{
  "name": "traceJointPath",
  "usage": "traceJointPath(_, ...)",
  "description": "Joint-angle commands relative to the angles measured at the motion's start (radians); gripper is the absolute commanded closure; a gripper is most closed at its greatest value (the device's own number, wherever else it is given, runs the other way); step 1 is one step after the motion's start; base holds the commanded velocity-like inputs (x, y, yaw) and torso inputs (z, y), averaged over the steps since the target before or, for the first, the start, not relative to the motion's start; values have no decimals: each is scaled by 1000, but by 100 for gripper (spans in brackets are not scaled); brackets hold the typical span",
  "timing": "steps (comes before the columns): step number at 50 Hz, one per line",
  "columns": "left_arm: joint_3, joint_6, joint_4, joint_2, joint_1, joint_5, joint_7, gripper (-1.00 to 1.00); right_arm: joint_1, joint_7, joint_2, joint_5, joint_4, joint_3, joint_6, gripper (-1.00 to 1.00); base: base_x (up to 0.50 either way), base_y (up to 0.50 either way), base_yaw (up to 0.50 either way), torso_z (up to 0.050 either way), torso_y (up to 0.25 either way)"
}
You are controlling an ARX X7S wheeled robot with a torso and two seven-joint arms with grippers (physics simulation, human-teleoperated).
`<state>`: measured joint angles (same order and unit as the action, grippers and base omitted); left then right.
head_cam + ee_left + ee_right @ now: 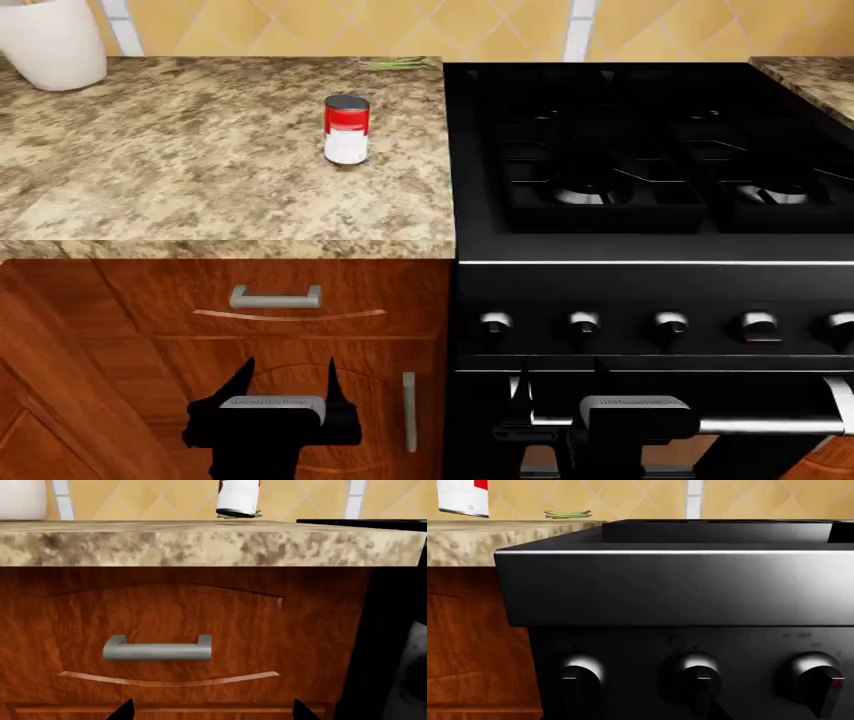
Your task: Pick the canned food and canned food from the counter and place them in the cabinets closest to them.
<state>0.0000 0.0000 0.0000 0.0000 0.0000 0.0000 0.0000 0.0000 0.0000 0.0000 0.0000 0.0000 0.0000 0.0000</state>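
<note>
Granite counter (200,190) w/ red-white can (347,130), stove (641,150) beside.

The counter (200,170) is showing a speckled granite of brown, tan and beige. On it the can (347,130) is wearing a red upper label over a white lower one, with a silver lid. The cabinets (160,340) are gleaming glossy reddish-brown with a wood grain, and the drawer handle (275,297) is shining brushed silver. The stove (641,150) is looking black, with its knobs (583,323) glinting silver and black. Behind, the wall tiles (320,25) are glowing yellow-orange in a diamond pattern. A white pot (51,42) is standing at the corner, and a green sprig (396,64) is lying by the wall. Both grippers, left (287,385) and right (561,395), are showing black.
</note>
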Motion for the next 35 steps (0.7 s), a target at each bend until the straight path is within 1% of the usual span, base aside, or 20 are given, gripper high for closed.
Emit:
traceJointPath(1,10,-1,14,-16,8,-29,-15,-100,-4,19,15,13,-15,-24,6,-100,0,0,0,0,0)
traceJointPath(3,6,-11,44,-27,20,-49,-26,-100,-17,27,22,28,-43,-36,8,-100,0,0,0,0,0)
traceJointPath(6,16,19,74,-44,48,-39,-39,-100,-36,37,31,55,-82,-42,13,-100,0,0,0,0,0)
traceJointPath(9,29,8,137,-65,68,-33,-35,-100,-58,50,40,63,-149,-51,32,-100,0,0,0,50,50)
traceJointPath(13,24,-89,309,-95,59,-47,-30,-100,-81,67,60,80,-390,-59,171,-100,0,0,0,50,51)
traceJointPath(15,15,-146,391,-109,32,-62,-29,-100,-64,79,72,94,-533,-54,272,-100,0,0,0,50,51)
traceJointPath(17,4,-195,455,-121,1,-77,-31,-100,-28,91,80,115,-630,-41,357,-100,0,0,0,50,50)
traceJointPath(23,-39,-352,617,-150,-132,-118,-53,-100,126,122,93,195,-807,9,571,-100,0,0,0,50,51)
traceJointPath(30,-54,-441,672,-168,-252,-141,-67,-100,281,139,92,309,-908,54,748,-100,0,0,0,50,51)
traceJointPath(32,-58,-470,689,-169,-282,-146,-78,-100,310,143,99,319,-916,47,774,-100,0,0,0,50,49)
traceJointPath(35,-61,-528,717,-179,-302,-159,-80,-100,314,147,107,321,-908,40,779,-100,26,9,0,0,0)
